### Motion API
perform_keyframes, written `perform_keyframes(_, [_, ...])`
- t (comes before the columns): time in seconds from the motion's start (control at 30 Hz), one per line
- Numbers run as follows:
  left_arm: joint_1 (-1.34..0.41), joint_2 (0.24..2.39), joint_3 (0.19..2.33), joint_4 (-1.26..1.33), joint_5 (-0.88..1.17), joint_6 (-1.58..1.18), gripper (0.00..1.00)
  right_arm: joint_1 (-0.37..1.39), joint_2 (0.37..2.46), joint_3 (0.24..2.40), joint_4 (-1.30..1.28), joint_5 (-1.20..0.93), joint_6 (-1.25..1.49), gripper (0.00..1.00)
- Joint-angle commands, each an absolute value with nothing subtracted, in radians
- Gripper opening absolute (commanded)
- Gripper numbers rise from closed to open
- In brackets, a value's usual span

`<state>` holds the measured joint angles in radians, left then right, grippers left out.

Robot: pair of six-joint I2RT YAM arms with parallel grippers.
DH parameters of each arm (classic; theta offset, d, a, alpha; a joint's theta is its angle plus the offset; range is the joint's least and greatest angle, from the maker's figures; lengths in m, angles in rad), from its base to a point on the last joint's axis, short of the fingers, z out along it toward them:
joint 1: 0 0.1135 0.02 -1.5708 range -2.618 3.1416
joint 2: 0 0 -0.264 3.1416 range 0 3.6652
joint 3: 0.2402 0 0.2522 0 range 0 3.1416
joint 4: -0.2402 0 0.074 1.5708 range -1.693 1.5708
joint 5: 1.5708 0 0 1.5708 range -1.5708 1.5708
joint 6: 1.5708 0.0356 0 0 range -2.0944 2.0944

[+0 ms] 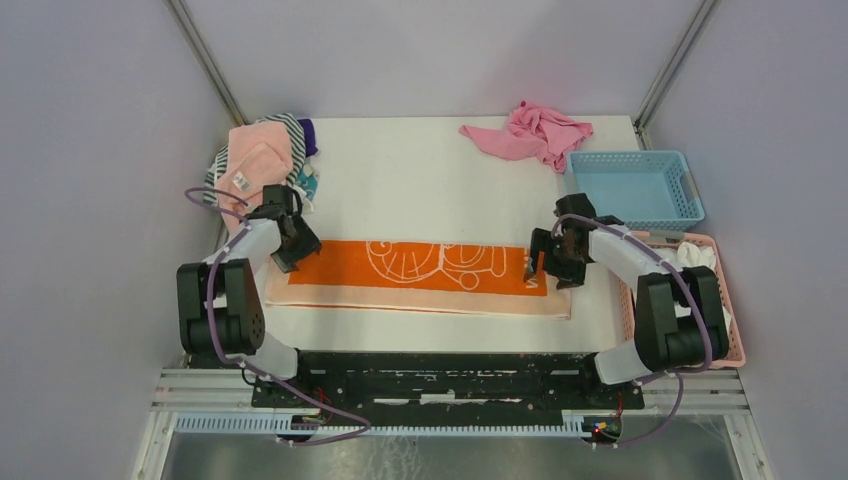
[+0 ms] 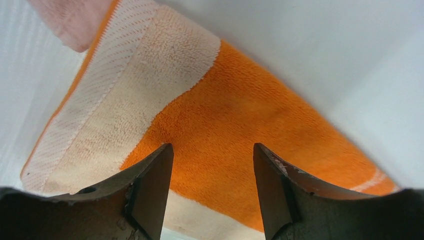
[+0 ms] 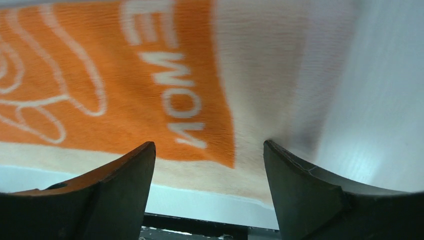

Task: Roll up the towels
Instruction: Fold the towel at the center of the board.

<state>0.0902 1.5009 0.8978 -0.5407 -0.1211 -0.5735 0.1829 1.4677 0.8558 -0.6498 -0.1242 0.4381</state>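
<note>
An orange towel (image 1: 420, 268) with a white line drawing and a peach border lies flat as a long strip across the near part of the table. My left gripper (image 1: 287, 259) hovers over its left end, jaws open, with orange pile (image 2: 235, 125) showing between the fingers. Over the towel's right end my right gripper (image 1: 547, 270) stands open too; white lettering and the peach edge (image 3: 200, 172) show between its fingers. A pale pink towel (image 1: 255, 162) with a white label lies in a heap at the back left.
Striped and other cloths (image 1: 295, 135) sit with the pink towel at back left. A crumpled pink cloth (image 1: 530, 132) lies at back right. A blue basket (image 1: 635, 187) and a pink basket (image 1: 715, 290) holding white cloth stand on the right.
</note>
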Motion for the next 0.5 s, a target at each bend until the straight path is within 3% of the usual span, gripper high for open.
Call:
perform_keyframes(0.0, [0.105, 1.596, 0.897, -0.533, -0.087, -0.504, 0.67, 0.07, 1.494, 0.794, -0.622, -0.084, 0.486, 0.86])
perform_keyframes(0.2, [0.126, 1.576, 0.896, -0.538, -0.084, -0.494, 0.67, 0.035, 1.454, 0.861, -0.692, -0.08, 0.449, 0.87])
perform_keyframes(0.47, [0.111, 1.407, 0.916, -0.541, -0.072, -0.394, 0.71, 0.035, 1.381, 0.932, -0.819, 0.119, 0.408, 0.82])
